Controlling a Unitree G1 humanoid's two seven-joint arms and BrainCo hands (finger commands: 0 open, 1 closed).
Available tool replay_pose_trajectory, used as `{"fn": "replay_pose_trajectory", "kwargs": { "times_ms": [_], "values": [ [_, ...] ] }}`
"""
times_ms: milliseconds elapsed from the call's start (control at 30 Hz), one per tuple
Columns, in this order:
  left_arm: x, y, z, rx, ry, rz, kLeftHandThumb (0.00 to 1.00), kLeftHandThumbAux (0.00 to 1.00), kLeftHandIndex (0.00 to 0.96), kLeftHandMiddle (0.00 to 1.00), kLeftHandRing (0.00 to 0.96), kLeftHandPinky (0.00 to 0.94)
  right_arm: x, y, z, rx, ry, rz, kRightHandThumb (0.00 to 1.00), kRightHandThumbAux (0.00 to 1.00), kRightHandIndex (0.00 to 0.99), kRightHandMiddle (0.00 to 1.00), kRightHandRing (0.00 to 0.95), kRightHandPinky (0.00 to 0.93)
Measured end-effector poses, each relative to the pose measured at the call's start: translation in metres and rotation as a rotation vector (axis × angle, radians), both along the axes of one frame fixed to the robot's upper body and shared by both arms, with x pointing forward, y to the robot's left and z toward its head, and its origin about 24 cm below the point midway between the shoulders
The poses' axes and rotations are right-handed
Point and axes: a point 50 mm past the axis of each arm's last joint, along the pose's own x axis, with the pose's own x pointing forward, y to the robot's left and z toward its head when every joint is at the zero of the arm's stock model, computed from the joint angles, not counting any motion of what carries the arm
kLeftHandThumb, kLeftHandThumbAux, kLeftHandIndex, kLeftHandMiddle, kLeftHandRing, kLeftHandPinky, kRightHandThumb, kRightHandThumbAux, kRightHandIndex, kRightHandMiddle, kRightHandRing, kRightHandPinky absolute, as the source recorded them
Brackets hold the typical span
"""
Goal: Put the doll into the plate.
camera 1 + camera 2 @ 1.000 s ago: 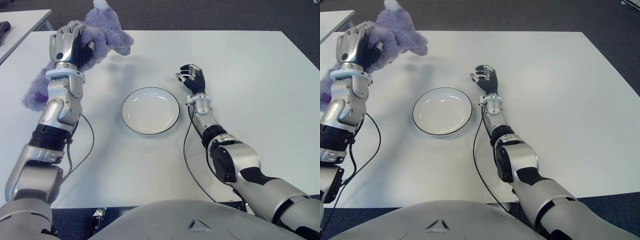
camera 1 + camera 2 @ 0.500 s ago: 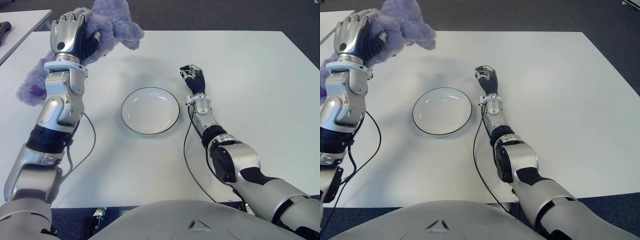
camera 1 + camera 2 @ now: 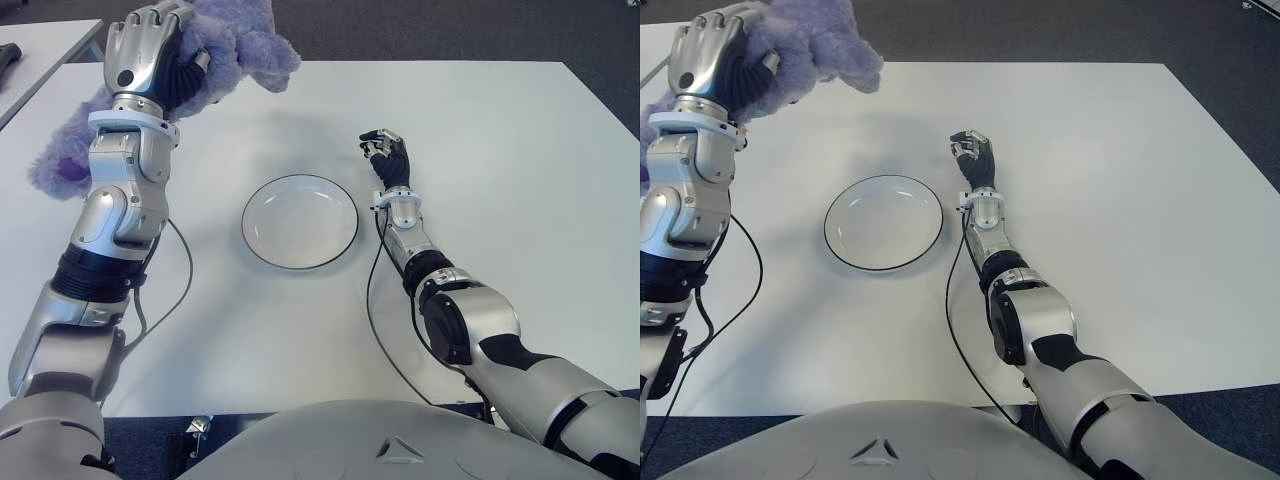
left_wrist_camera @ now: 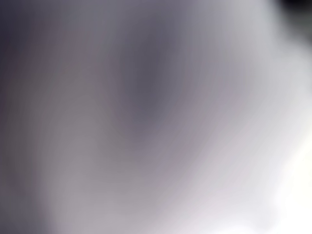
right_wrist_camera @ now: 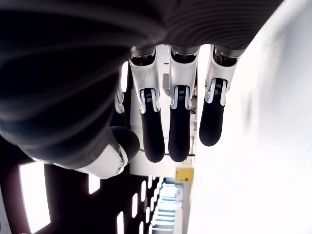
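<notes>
A fluffy purple doll (image 3: pixel 235 45) hangs in the air over the table's far left corner, with my left hand (image 3: pixel 150 65) shut on it. Its lower part (image 3: pixel 58 165) shows behind my left forearm. The left wrist view holds only soft purple-grey plush (image 4: pixel 146 122) pressed close. A white plate (image 3: pixel 300 222) with a dark rim lies at the table's middle, to the right of the doll and nearer to me, with nothing in it. Just right of the plate shows my right hand (image 3: pixel 386 155). Its fingers (image 5: pixel 179 122) are curled and hold nothing.
The white table (image 3: pixel 500 180) stretches wide to the right of my right hand. Thin black cables (image 3: pixel 372 300) run from both wrists across the table towards me. A second table (image 3: pixel 45 40) with a dark object (image 3: pixel 8 55) stands at the far left.
My left hand has lifted the doll higher and a little to the right, towards the plate's side. My right hand's fingers have curled in slightly.
</notes>
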Motion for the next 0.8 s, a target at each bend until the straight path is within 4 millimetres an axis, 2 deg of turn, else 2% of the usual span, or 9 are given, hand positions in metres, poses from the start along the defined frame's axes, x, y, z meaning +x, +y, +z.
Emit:
{"fn": "replay_pose_trajectory", "kwargs": {
  "times_ms": [800],
  "values": [
    [-0.014, -0.031, 0.012, -0.001, -0.03, -0.137, 0.748, 0.692, 0.444, 0.828, 0.835, 0.786, 0.0, 0.0, 0.0, 0.001, 0.0, -0.001, 0.686, 0.739, 0.412, 0.365, 0.357, 0.342]
  ]
}}
